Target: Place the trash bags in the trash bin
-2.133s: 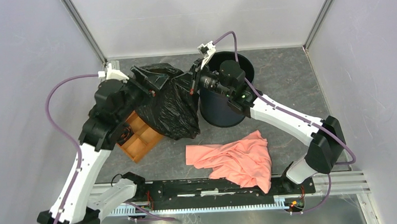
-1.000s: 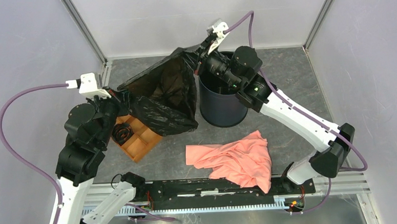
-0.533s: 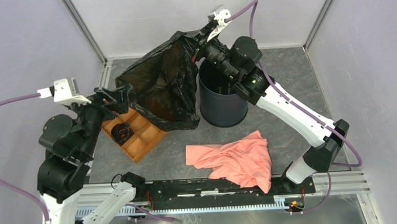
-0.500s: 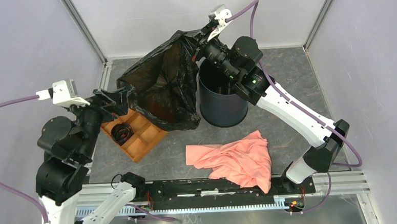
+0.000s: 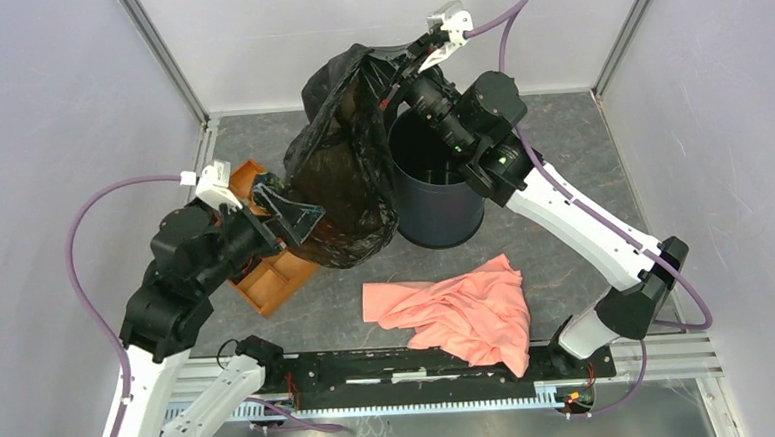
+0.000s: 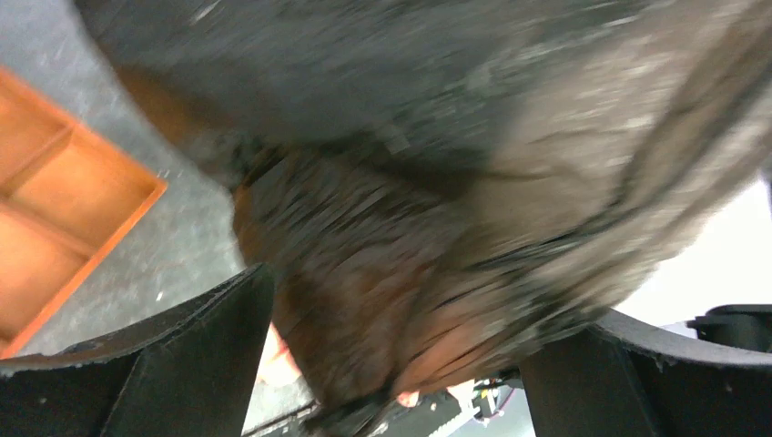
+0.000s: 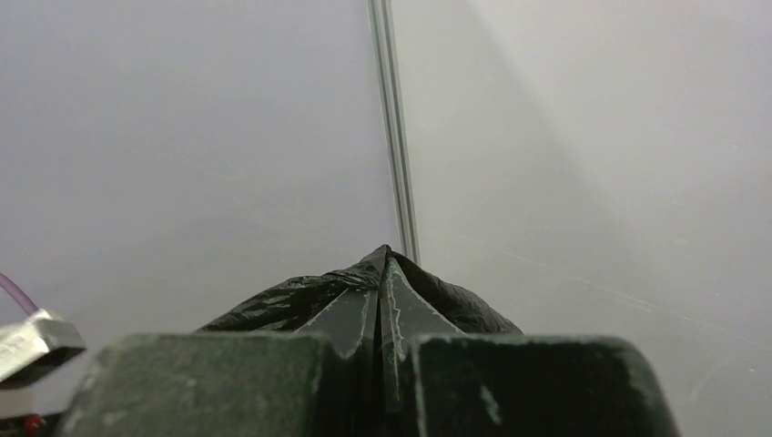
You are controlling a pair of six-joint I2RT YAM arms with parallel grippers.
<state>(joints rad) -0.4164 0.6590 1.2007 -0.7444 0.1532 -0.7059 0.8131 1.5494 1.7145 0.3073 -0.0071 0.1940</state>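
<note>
The black trash bag [image 5: 346, 176] hangs as a tall wrinkled bundle just left of the navy trash bin [image 5: 438, 211]. Its top is pinched in my right gripper [image 5: 396, 68], held high above the bin's far-left rim. In the right wrist view the right gripper [image 7: 384, 273] is shut on a fold of the bag [image 7: 273, 305]. My left gripper [image 5: 288, 212] is against the bag's lower left side. In the blurred left wrist view the left gripper [image 6: 401, 337] has its fingers wide apart with the bag's film [image 6: 410, 182] between them, not clamped.
An orange compartmented tray [image 5: 266, 277] sits on the floor left of the bag, partly under my left arm. A salmon-pink cloth [image 5: 458, 310] lies in front of the bin. Enclosure walls stand close behind and on both sides.
My left gripper has moved to the bag's lower left side. My right gripper has lifted the bag's top higher; the stretched-open bag now hangs narrow.
</note>
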